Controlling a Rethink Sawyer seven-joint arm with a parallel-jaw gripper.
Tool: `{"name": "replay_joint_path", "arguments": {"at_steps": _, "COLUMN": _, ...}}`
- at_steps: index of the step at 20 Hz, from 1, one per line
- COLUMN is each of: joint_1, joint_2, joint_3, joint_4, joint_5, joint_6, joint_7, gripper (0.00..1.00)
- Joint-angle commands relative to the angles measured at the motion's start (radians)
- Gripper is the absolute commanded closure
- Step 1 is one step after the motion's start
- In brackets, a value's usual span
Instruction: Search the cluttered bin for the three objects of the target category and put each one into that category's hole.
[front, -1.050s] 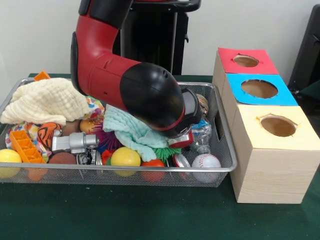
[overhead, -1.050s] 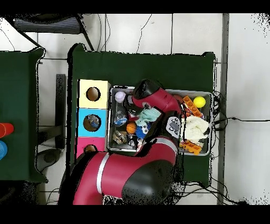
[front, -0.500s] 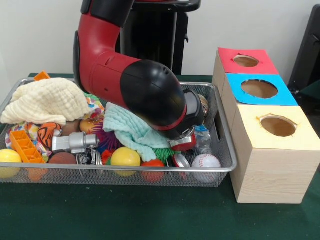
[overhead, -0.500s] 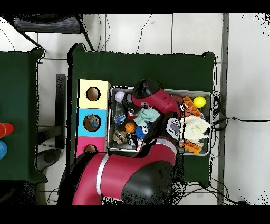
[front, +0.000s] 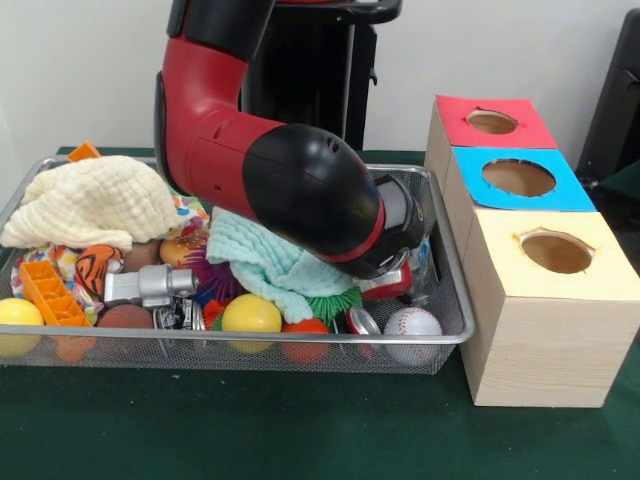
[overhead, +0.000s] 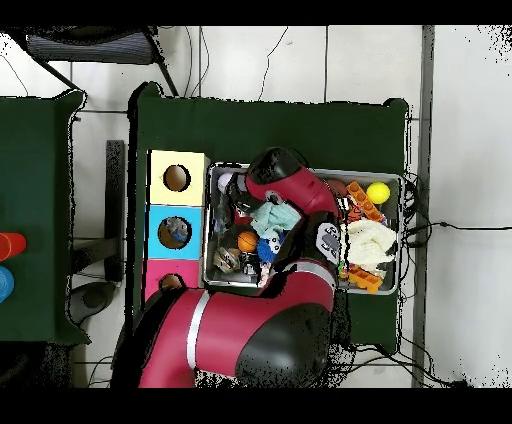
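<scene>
A wire mesh bin (front: 448, 336) holds a heap of toys and cloths. My gripper (front: 393, 284) is low in the bin's right end, mostly hidden under the bulky red and black wrist; what it holds, if anything, is hidden. A baseball (front: 411, 322) lies just in front of it, with a green spiky ball (front: 334, 304) and a mint cloth (front: 262, 262) to its left. In the overhead view the gripper (overhead: 238, 203) is near the bin wall that faces the boxes. Three boxes with holes stand beside the bin: red (front: 492, 122), blue (front: 518, 178), yellow (front: 556, 252).
Further left in the bin are a yellow ball (front: 250, 313), a silver toy (front: 150, 285), an orange block (front: 52, 293), a striped ball (front: 98, 265) and a cream cloth (front: 95, 200). An orange ball (overhead: 247, 241) shows from overhead. The boxes stand tight against the bin's right side.
The wrist and gripper have shifted right, toward the bin wall next to the boxes, and now partly cover the clear plastic item that showed more fully before.
</scene>
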Motion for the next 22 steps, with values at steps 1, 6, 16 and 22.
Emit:
{"name": "replay_joint_path", "arguments": {"at_steps": 1, "joint_1": -0.010, "joint_2": 0.046, "joint_3": 0.171, "joint_4": 0.037, "joint_5": 0.056, "joint_6": 0.104, "joint_7": 0.228, "gripper": 0.00}}
{"name": "replay_joint_path", "arguments": {"at_steps": 6, "joint_1": -0.007, "joint_2": 0.050, "joint_3": 0.169, "joint_4": 0.028, "joint_5": 0.044, "joint_6": 0.091, "joint_7": 0.208, "gripper": 0.00}}
{"name": "replay_joint_path", "arguments": {"at_steps": 16, "joint_1": -0.008, "joint_2": 0.078, "joint_3": 0.107, "joint_4": -0.046, "joint_5": -0.073, "joint_6": 0.037, "joint_7": 0.068, "gripper": 0.00}}
{"name": "replay_joint_path", "arguments": {"at_steps": 22, "joint_1": 0.022, "joint_2": 0.039, "joint_3": -0.027, "joint_4": -0.105, "joint_5": -0.273, "joint_6": -0.041, "joint_7": -0.055, "gripper": 0.00}}
